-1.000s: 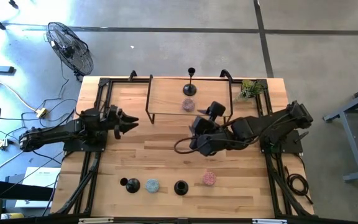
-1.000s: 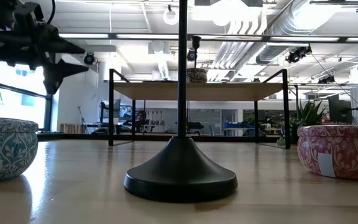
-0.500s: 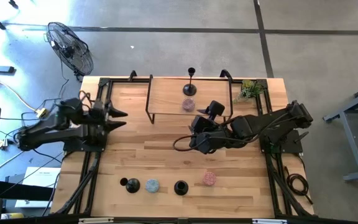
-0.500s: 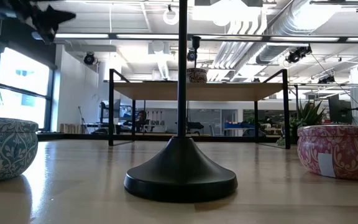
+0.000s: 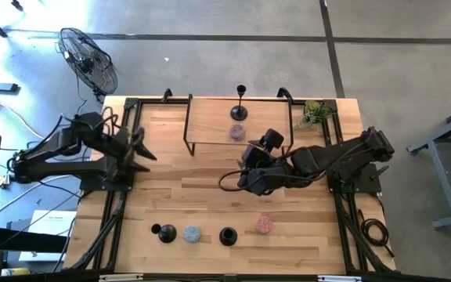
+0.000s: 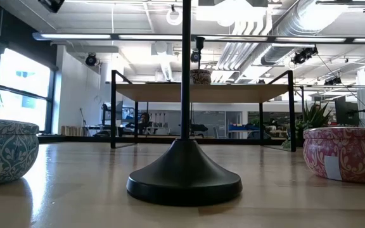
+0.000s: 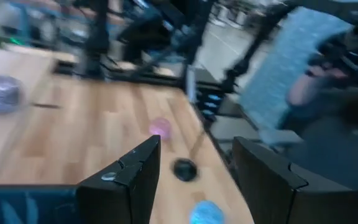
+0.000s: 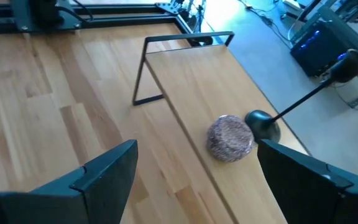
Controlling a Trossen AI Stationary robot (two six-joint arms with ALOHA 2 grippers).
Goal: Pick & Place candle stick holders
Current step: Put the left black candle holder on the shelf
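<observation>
Left hand (image 5: 141,149): it hangs over the left part of the light wooden desk (image 5: 210,192), well away from every holder. Its two dark fingers (image 7: 129,177) stand apart with nothing between them.

Right hand (image 5: 245,178): it hovers near the middle of the desk, just in front of the low wooden shelf with a black metal frame (image 5: 210,117). Its fingers (image 8: 104,174) are spread wide and hold nothing.

Holder on the shelf: one black candlestick holder with a round base, thin stem and small cup (image 5: 240,95) stands upright at the far edge of the shelf, beyond the right hand. A round speckled pink tin (image 5: 237,131) sits between it and this hand.

Holders at the front: a second black holder (image 5: 227,235) stands upright well in front of the right hand toward the front edge, and a third black holder (image 5: 156,230) stands further off to its left side, touching or nearly touching a blue patterned tin (image 5: 191,233). A pink patterned tin (image 5: 263,225) sits beside the second holder.

Long axis: each stem points straight up, so I judge a grip should come from the side, across the stem.

Nearer arm: for the middle front holder the right hand looks nearer. For the third holder the left hand seems the better choice.
</observation>
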